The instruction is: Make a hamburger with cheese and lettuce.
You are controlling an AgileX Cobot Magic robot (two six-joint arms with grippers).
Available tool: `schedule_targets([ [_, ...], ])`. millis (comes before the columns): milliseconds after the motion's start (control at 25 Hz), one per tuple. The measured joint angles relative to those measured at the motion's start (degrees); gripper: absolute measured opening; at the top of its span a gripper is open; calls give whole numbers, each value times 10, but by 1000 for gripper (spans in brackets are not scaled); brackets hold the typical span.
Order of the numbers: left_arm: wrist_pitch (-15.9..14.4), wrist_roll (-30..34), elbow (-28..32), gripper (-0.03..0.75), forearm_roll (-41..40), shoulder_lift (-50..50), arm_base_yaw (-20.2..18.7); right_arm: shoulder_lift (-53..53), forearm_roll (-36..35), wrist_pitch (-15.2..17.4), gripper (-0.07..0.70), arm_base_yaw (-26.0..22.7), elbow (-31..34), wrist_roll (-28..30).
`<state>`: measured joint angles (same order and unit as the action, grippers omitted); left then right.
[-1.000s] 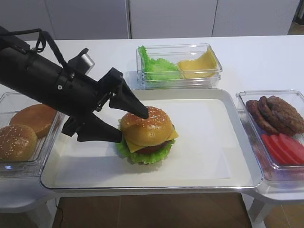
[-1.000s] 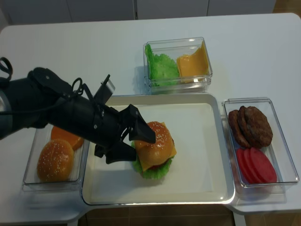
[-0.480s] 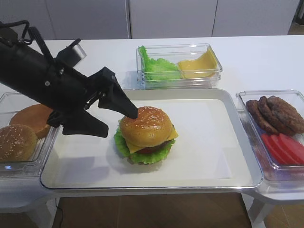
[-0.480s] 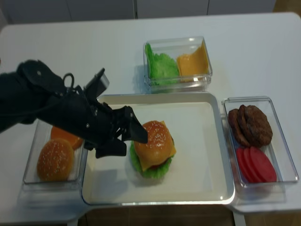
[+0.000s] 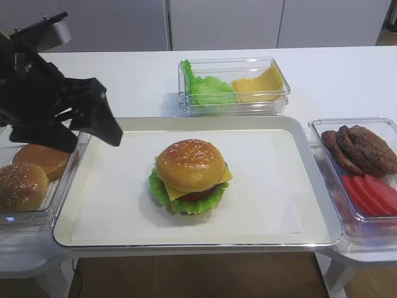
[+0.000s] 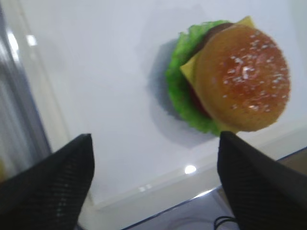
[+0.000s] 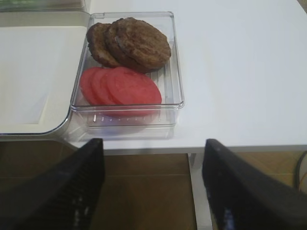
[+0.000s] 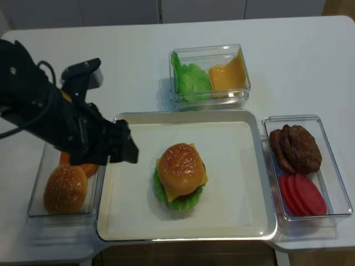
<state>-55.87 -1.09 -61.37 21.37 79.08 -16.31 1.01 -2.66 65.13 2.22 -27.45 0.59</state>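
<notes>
One hamburger (image 5: 189, 176) mid-tray (image 5: 291, 230); two buns (image 5: 22, 185) at desk's left edge. Left end effector (image 5: 93, 127) apart, empty; right end effector (image 7: 151, 187) apart.

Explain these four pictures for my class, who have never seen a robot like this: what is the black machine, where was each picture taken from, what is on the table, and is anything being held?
The black machine is the robot's left arm; its left gripper is a two-fingered claw, open and holding nothing. Two pictures look down from above the table. The other two come from cameras on the wrists, so dark fingers frame their lower corners. The right gripper, also open and empty, hangs past the table edge. On the white tray sits the hamburger: sesame bun, cheese, patty, lettuce. Clear boxes around it hold spare buns, lettuce leaves with cheese slices, and patties with tomato slices.
</notes>
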Motion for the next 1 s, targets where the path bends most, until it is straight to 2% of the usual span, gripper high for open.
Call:
schedule_targets([
  [200,-20,-20,0,547,-95,-36,6,0,0,0,501,0,0,0],
  [560,-86,-12,0,508,-145,-85,83,0,0,0,501,0,0,-1],
  [760,-104,-20,5,498,-187,-133,86,0,0,0,501,0,0,-1],
  [1000,-132,-33,53,496,-219,-215,86,0,0,0,501,0,0,-1],
])
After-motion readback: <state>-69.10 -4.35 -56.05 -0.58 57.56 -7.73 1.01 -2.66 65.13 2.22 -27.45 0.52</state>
